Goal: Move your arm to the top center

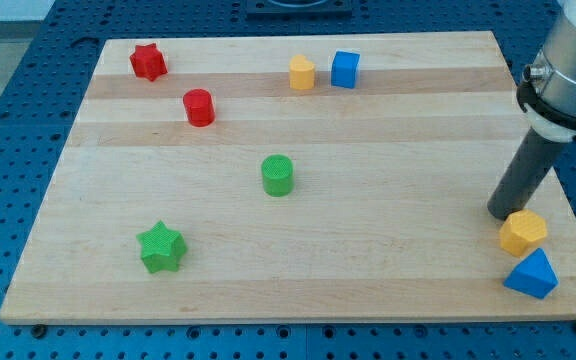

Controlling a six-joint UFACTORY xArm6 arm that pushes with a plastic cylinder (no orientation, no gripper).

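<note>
My tip point(499, 213) rests on the wooden board point(388, 200) at the view's right edge, just up-left of a yellow hexagonal block point(522, 232). A blue triangular block point(532, 274) lies just below that one. At the view's top centre sit a yellow heart-shaped block point(301, 73) and a blue cube point(345, 69), side by side. A red star point(148, 62) is at top left, with a red cylinder point(198, 107) below and right of it. A green cylinder point(277, 175) stands mid-board. A green star point(160, 248) is at lower left.
The arm's grey body point(573, 60) hangs over the board's top right corner. The board lies on a blue perforated table point(8, 150) that shows on all sides.
</note>
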